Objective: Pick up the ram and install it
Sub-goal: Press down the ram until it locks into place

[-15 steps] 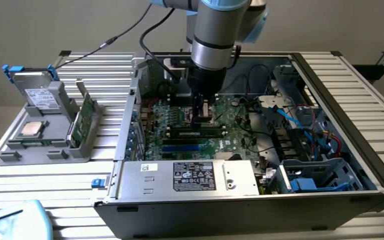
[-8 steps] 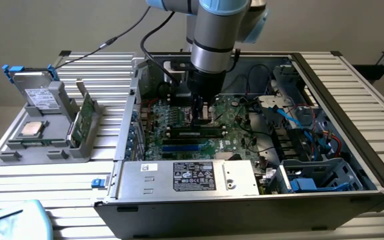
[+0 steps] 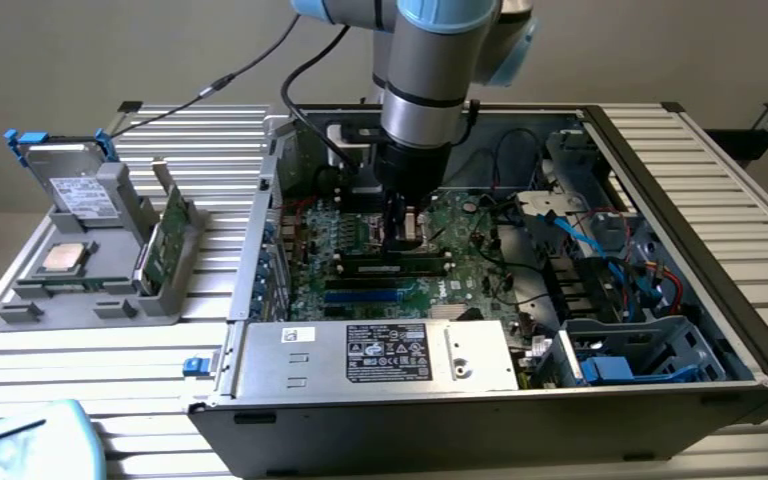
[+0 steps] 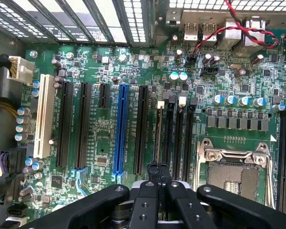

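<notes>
A robot arm reaches straight down into an open computer case (image 3: 704,150) that lies on its side on a slatted metal table (image 3: 91,350). Its gripper (image 3: 406,232) hangs over the middle of the green motherboard (image 3: 357,240), right above the memory slots (image 4: 174,133).

The wrist view shows the two fingers (image 4: 158,172) pressed close together at the thin top edge of the ram (image 4: 158,138). The stick stands on edge in one slot. In the exterior view the ram appears as a dark strip lying low in the slot; whether it is fully seated cannot be told.

Near the table's far corner, on the exterior view's left, a grey holder (image 3: 91,290) keeps other parts within reach: a drive (image 3: 71,185) with blue tabs, a silver processor (image 3: 64,258) and a green expansion card.
</notes>
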### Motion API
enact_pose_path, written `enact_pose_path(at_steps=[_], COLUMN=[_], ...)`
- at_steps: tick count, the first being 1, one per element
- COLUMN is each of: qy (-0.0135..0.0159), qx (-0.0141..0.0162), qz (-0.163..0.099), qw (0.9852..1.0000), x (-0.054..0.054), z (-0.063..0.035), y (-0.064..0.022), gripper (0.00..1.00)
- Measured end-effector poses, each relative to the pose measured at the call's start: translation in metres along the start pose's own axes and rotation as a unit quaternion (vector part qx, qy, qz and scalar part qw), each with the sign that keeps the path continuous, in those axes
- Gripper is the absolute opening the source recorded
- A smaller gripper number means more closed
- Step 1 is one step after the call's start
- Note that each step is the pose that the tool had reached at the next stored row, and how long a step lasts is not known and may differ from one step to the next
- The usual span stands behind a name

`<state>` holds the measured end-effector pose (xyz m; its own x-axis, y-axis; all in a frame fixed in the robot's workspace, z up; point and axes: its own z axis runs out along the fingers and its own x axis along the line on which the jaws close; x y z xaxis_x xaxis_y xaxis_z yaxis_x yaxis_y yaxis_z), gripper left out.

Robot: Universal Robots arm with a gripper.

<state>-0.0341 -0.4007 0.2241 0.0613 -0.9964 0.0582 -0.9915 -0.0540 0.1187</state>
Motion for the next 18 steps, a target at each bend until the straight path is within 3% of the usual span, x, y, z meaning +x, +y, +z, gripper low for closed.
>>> enact_pose_path(at_steps=[2, 4, 10, 14, 18], qy=[-0.0012, -0.0005, -0.001, -0.0025, -0.0029], qx=[-0.0003, -0.0025, -0.0084, -0.0092, -0.0092], qz=[0.0, 0.0, -0.001, -0.002, -0.002], qw=[1.0, 1.0, 1.0, 1.0, 1.0], x=[0.0, 0.001, 0.006, 0.01, 0.01], z=[-0.0043, -0.0125, -0.0198, -0.0222, -0.0223], y=[0.0004, 0.0015, -0.0015, -0.0091, -0.0099], gripper=[0.11, 0.11, 0.11, 0.11, 0.11])
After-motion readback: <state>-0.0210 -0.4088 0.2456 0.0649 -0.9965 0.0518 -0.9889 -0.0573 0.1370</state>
